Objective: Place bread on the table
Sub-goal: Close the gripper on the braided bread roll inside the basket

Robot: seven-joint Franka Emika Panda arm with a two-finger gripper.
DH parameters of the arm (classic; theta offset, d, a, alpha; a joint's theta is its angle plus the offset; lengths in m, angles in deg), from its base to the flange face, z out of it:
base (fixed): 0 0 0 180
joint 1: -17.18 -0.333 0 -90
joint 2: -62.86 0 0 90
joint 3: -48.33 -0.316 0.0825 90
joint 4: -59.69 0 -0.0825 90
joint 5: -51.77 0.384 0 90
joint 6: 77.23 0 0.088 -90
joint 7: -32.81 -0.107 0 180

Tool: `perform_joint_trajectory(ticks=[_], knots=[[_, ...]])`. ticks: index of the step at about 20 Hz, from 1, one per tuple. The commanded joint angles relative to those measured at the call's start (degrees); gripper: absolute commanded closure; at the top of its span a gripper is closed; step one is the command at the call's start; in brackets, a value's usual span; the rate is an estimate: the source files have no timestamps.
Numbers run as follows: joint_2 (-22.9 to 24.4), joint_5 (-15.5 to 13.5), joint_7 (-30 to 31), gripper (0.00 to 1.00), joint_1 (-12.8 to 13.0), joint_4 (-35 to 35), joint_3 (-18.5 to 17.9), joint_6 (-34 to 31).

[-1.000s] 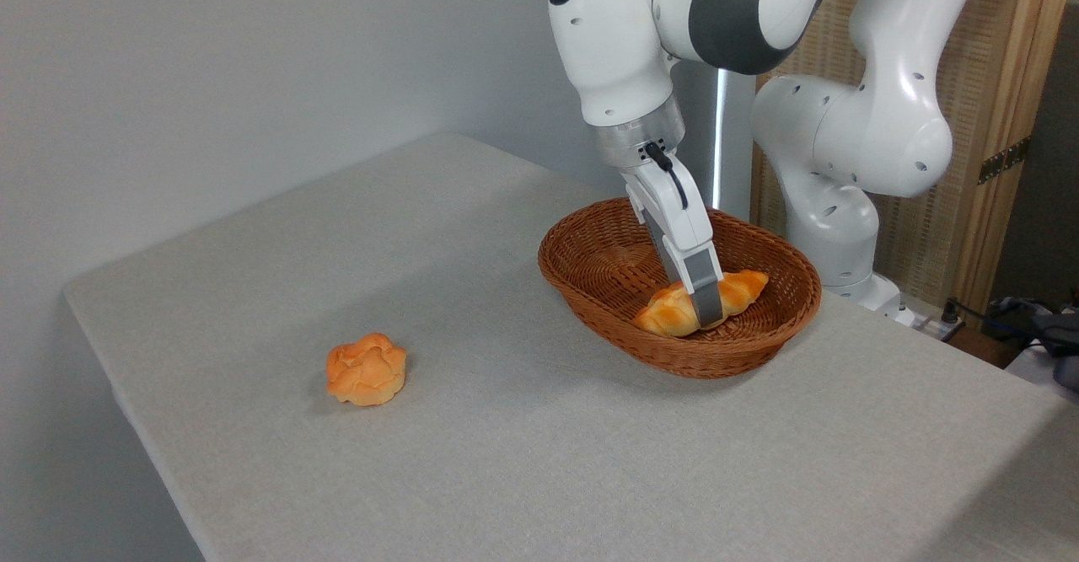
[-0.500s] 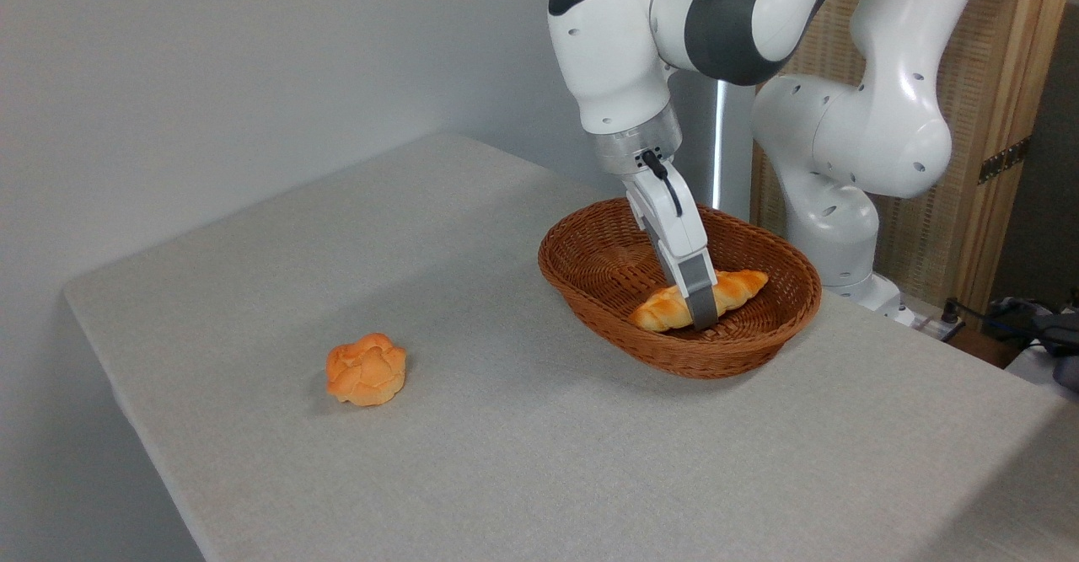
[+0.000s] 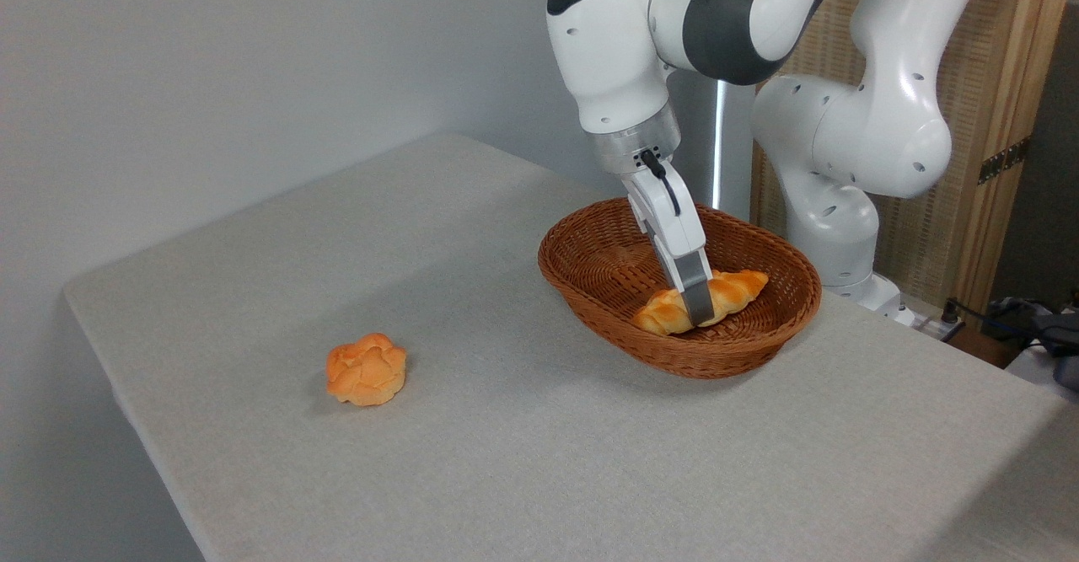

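The pincer [image 3: 699, 316] is reaching steeply down into the oval wicker basket [image 3: 590, 280], its grey near finger [image 3: 696, 292] lying across the middle of the braided loaf [image 3: 732, 290]. It is closing around that loaf: one finger is showing on the near side, the other is hiding behind the bread, and the golden-brown tapered ends are sticking out to either side of the pincer, the right end tilting up toward the far rim. The loaf is sitting low inside the basket; whether it is touching the woven floor cannot be told from here. The basket is resting on the grey tabletop [image 3: 523, 427] directly beneath the pincer. Well off to the pincer's left, and nearer the camera, a small round knobbly orange bun [image 3: 366, 369] is lying alone on the cloth.
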Motion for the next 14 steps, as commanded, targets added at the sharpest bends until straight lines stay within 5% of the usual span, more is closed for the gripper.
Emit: perform_joint_trajectory(ticks=[1,14], knots=[[0.67,0.78,-1.01,0.79,0.18,0.96,0.06,1.12],[0.67,1.04,-1.01,0.90,0.18,-0.09,0.15,0.16]])
